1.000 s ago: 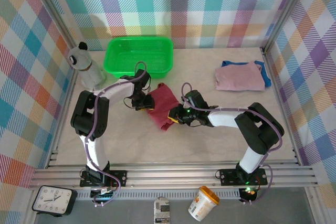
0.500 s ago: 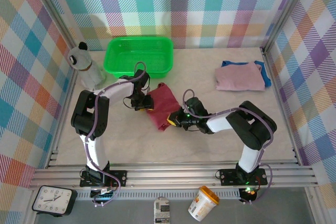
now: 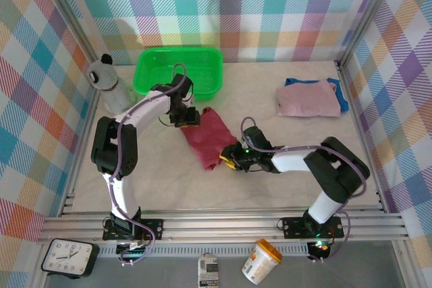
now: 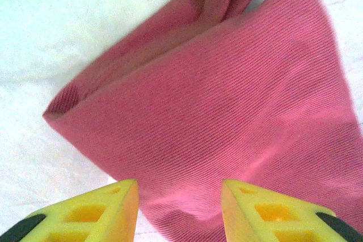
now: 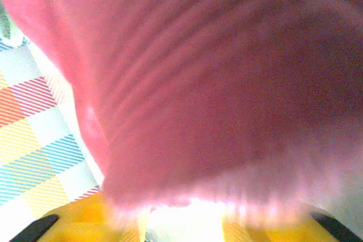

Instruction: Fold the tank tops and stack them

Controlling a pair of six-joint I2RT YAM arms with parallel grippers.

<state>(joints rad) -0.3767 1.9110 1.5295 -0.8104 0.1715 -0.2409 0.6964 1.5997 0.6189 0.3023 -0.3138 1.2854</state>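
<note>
- Hovering my left gripper (image 3: 185, 117) at the far-left corner of the dark red tank top (image 3: 206, 141), jaws apart, nothing pinched. The cloth lies flat just past my yellow fingers (image 4: 85, 213).
- My right gripper (image 3: 231, 158) is at the near-right corner. The cloth is draped right over the wrist view and blurred, so I can't tell if it's clenched or let go.
- The dark red tank top is mid-table, loosely folded, near the green basket (image 3: 145, 84). At far right the pink top (image 3: 307, 101) lies folded on the blue top (image 3: 343, 101), well apart from it.
- Risk: a shallow pinch on the right corner slips and the fold drops open.
- Risk: my left closes on one layer only, and the cloth bunches.
- Risk: dragging it across the table skews the fold, or shoves the pink top off the blue top.
</note>
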